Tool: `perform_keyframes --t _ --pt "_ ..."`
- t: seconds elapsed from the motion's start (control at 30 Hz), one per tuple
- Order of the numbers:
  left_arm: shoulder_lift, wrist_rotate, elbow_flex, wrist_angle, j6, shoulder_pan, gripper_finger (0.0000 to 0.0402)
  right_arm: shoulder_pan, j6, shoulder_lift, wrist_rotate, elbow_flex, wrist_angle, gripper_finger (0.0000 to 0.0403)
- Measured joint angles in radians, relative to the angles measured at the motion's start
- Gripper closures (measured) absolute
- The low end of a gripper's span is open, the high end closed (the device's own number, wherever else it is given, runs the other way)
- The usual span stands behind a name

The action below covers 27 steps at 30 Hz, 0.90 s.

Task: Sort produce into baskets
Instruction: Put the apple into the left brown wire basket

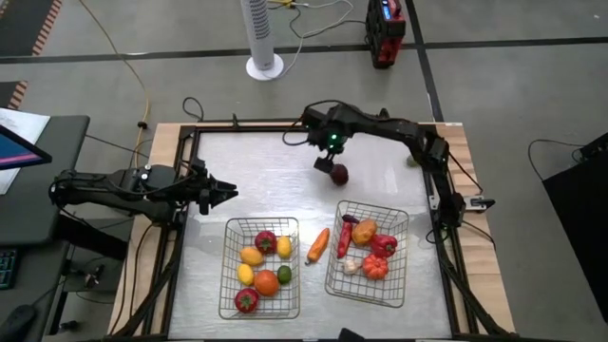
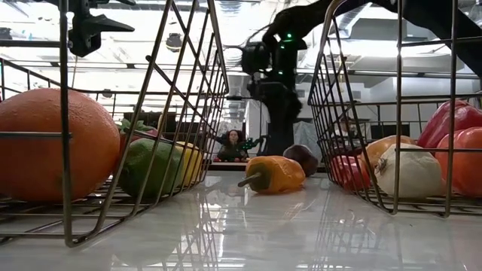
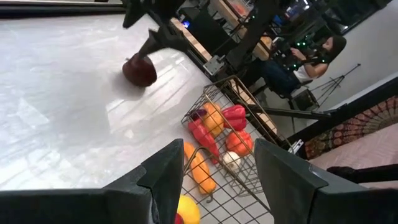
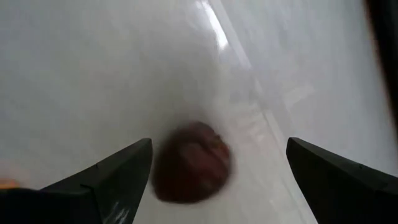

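Right hand (image 1: 326,163) is held open over the dark purple round (image 1: 339,174) near the tabletop's far edge, positioned for grasping; left hand (image 1: 226,193) is parked open.

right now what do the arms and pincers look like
Both arms are dark, near-black, jointed links. The right pincer sits below a wrist with a small green light; the left pincer ends in two tapered dark fingers. Thin black cables trail off the table frame.
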Motion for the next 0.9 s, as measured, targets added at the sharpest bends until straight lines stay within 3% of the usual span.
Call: perform_keyframes --t 0.2,0.43,0.8,0.9 --pt "0.000 0.000 0.000 0.000 0.006 0.000 0.0219 0.000 -0.057 0.000 0.023 0.000 -0.050 0.0006" --pt "0.000 0.000 0.000 0.000 -0.012 0.000 0.0219 0.009 0.125 -0.004 0.068 0.000 -0.104 0.0006" --pt "0.000 -0.002 0.000 0.000 -0.007 0.000 0.0219 0.027 0.194 -0.032 0.092 0.000 -0.078 0.0006" --pt "0.000 0.003 0.000 0.000 -0.008 0.000 0.0219 0.058 0.212 -0.097 0.129 -0.062 -0.003 0.0006"
